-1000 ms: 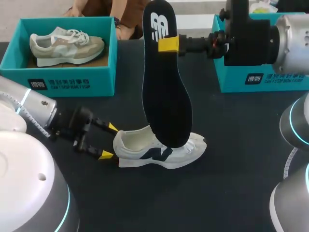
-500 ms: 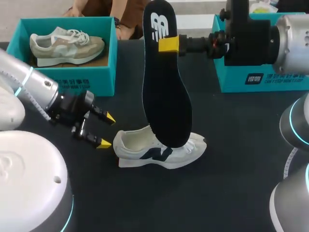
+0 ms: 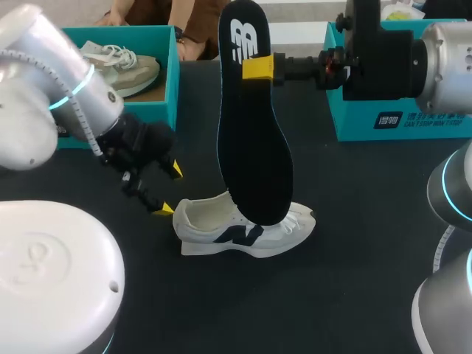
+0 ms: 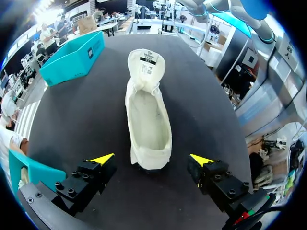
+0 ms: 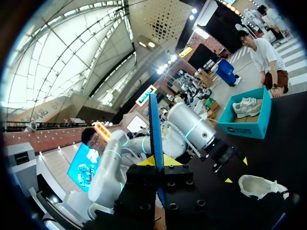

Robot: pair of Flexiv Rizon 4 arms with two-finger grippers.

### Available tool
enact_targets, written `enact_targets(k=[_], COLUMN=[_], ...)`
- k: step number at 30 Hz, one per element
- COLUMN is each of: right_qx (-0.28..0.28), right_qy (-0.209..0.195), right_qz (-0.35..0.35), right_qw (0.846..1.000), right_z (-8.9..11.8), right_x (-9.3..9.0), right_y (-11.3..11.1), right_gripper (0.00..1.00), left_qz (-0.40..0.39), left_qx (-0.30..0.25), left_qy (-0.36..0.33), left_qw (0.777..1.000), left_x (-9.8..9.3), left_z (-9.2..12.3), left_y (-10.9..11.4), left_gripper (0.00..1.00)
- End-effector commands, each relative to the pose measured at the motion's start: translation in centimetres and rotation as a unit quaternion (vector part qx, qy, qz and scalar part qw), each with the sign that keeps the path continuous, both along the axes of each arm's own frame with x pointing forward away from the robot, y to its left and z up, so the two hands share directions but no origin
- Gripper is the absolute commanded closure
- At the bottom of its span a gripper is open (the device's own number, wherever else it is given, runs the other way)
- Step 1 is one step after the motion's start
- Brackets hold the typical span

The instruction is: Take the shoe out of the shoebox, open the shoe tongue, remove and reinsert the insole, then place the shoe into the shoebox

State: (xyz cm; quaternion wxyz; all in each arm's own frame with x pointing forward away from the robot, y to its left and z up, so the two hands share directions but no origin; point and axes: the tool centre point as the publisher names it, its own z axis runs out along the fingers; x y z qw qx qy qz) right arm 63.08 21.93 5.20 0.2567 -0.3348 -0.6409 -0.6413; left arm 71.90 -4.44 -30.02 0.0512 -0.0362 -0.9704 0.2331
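right jaws clamp insole (image 3: 254, 147), shoeboxes (image 3: 354, 122) behind shoe (image 3: 214, 221)

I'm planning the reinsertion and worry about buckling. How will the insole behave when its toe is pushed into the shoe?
Probably bendy: the insole looks very thin edge-on in the right wrist view, so it may buckle if pushed. Likely light: the right gripper holds it upright by one end alone, barely sagging. The shoe stands free and may slide.
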Motion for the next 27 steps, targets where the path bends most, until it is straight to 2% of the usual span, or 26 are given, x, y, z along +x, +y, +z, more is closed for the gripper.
enact_targets(k=[1, 6, 8, 20, 27], right_qx=[0.000, 0.000, 0.000, 0.000, 0.000], right_qy=[0.001, 0.001, 0.001, 0.001, 0.001], right_qz=[-0.002, -0.002, -0.002, -0.002, -0.002], right_qw=[1.000, 1.000, 1.000, 1.000, 1.000], right_z=[-0.1, -0.1, -0.1, -0.1, -0.1], right_x=[0.0, 0.0, 0.0, 0.0, 0.0], right_y=[0.4, 0.4, 0.4, 0.4, 0.4], right_gripper=[1.00, 1.00, 1.00, 1.00, 1.00], left_qz=[-0.016, -0.040, -0.039, -0.039, -0.005], left_qx=[0.097, 0.121, 0.117, 0.117, 0.156], left_qy=[0.003, -0.002, -0.028, -0.028, -0.003], left_qw=[0.995, 0.992, 0.992, 0.992, 0.988], left_x=[0.6, 0.2, 0.3, 0.3, -0.4], left_z=[0.4, 0.7, 1.0, 1.0, 0.3], left_y=[-0.3, -0.1, -0.2, -0.2, -1.7], left_gripper=[0.00, 0.00, 0.00, 0.00, 0.00])
